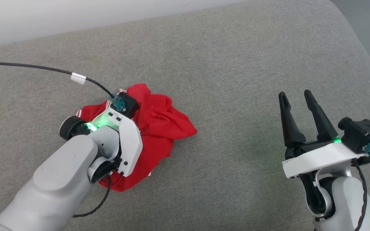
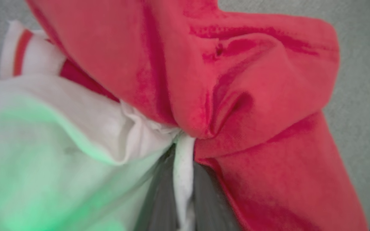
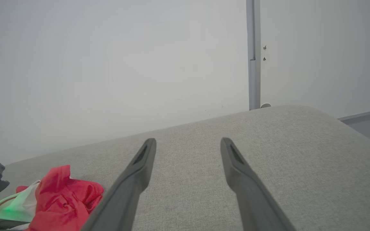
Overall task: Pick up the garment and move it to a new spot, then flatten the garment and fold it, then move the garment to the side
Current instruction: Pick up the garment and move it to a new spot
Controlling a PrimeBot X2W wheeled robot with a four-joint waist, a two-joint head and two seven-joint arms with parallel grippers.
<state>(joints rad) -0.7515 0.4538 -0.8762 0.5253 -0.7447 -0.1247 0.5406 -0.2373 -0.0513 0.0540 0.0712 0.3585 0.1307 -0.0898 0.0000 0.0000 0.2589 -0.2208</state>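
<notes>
**Left claw [image 2: 183,150] clamped on the crumpled garment [image 2: 242,83]**

Its wrist view shows dark fingers [image 2: 159,199] pinching a white fold, with red cloth bunched just beyond and right of the tips. In the head view those fingers are hidden under the wrist housing, and the garment lies heaped beneath the claw on the grey cushion [image 1: 236,64]. Lettering cannot be made out. Right claw [image 1: 295,93] stands well apart, jaws spread and empty.
</notes>
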